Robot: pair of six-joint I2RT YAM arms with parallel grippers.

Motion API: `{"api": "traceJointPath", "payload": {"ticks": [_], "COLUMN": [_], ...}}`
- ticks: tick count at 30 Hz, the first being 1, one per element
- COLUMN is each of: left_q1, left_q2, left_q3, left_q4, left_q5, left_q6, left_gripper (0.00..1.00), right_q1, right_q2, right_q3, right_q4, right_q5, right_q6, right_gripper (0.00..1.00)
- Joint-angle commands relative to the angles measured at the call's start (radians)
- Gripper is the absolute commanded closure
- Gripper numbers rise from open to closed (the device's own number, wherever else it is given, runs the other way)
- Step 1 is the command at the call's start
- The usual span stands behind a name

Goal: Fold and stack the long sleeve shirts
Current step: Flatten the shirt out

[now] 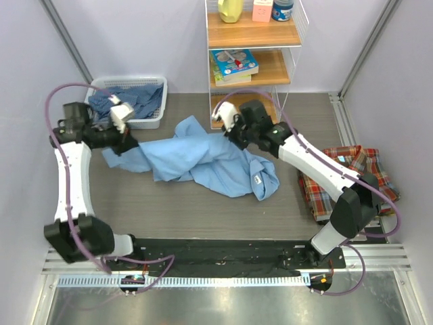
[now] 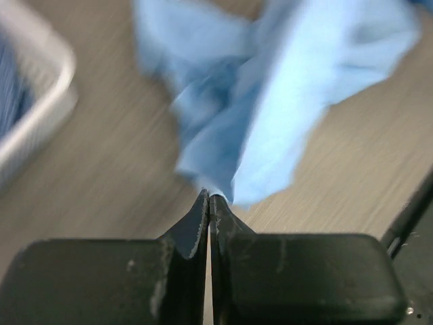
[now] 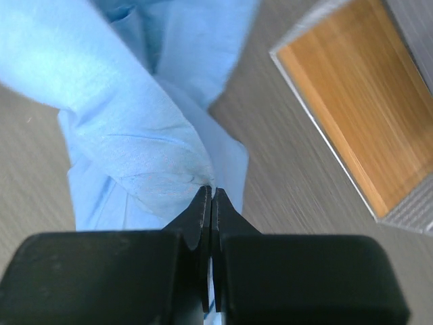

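The left gripper (image 2: pixel 208 196) fills the bottom of its wrist view, its jaws pressed together on a pinch of the blue shirt (image 1: pixel 203 159). The cloth rises from the tips in a blurred bunch. The right gripper (image 3: pixel 208 191) is closed the same way on a fold of the same shirt.

From above, the blue shirt lies crumpled across the middle of the table (image 1: pixel 203 217). The left gripper holds its left end and the right gripper holds its far edge, just in front of the shelf (image 1: pixel 254 34). A white label (image 1: pixel 258 179) shows on the shirt's right part.

A plaid shirt (image 1: pixel 318 189) lies in a flat heap at the table's right side, and the right arm crosses above it. At the far left a white basket (image 1: pixel 152 122) holds a dark shirt (image 1: pixel 132 98) — bunched, well apart from the plaid one.
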State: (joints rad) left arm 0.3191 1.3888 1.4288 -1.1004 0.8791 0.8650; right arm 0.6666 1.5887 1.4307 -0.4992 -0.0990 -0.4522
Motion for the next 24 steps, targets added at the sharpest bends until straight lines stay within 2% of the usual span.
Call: {"api": "traceJointPath", "payload": {"ticks": [1,3,4,5,6,7,8,10,11,13,14,15,17,20,22,24], "left_q1": [-0.320,-0.495,-0.670,-0.781,-0.872,-1.013,-1.047,-1.045,-0.990,-0.852,-0.692,-0.642,-0.591,-0.581,-0.581,-0.581], "left_q2": [-0.155,-0.233,-0.253,-0.282,-0.289,-0.287,-0.280,-0.248,-0.238,-0.231,-0.226,-0.220,-0.168,-0.126,-0.090,-0.038], "left_q3": [0.032,-0.043,-0.076,-0.127,-0.149,-0.163,-0.163,-0.143,-0.134,-0.160,-0.183,-0.218,-0.235,-0.342,-0.433,-0.450], "left_q4": [-0.001,0.062,0.121,0.143,0.152,0.143,0.142,0.139,0.160,0.207,0.290,0.312,0.306,0.402,0.548,0.597], "left_q5": [0.113,0.077,0.040,-0.057,-0.110,-0.144,-0.188,-0.225,-0.256,-0.240,-0.215,-0.207,-0.221,-0.305,-0.385,-0.416], "left_q6": [-0.176,-0.247,-0.256,-0.259,-0.248,-0.233,-0.235,-0.309,-0.332,-0.377,-0.397,-0.406,-0.321,-0.247,-0.251,-0.238], "left_gripper": [1.00,1.00,1.00,1.00,1.00,1.00,0.90,0.67,0.62,0.55,0.46,0.44,0.41,0.41,0.40,0.39], "right_q1": [-0.116,-0.142,-0.162,-0.173,-0.183,-0.208,-0.220,-0.245,-0.265,-0.282,-0.289,-0.292,-0.294,-0.298,-0.303,-0.306], "right_q2": [-0.050,-0.064,-0.081,-0.091,-0.102,-0.123,-0.134,-0.166,-0.205,-0.248,-0.286,-0.301,-0.326,-0.352,-0.361,-0.369], "right_q3": [0.050,0.037,0.024,0.013,0.002,-0.010,-0.018,-0.058,-0.078,-0.131,-0.148,-0.162,-0.196,-0.214,-0.208,-0.202], "right_q4": [0.086,0.109,0.116,0.138,0.148,0.151,0.151,0.152,0.163,0.166,0.169,0.169,0.169,0.174,0.172,0.172], "right_q5": [-0.047,-0.053,-0.060,-0.077,-0.093,-0.109,-0.140,-0.177,-0.189,-0.228,-0.234,-0.240,-0.242,-0.243,-0.242,-0.243], "right_q6": [0.199,0.228,0.248,0.263,0.274,0.289,0.294,0.296,0.290,0.277,0.270,0.268,0.265,0.277,0.287,0.288], "right_gripper": [0.99,0.99,0.99,0.99,0.99,0.99,0.99,0.99,0.99,0.99,0.99,0.99,0.99,0.99,0.99,0.99]}}
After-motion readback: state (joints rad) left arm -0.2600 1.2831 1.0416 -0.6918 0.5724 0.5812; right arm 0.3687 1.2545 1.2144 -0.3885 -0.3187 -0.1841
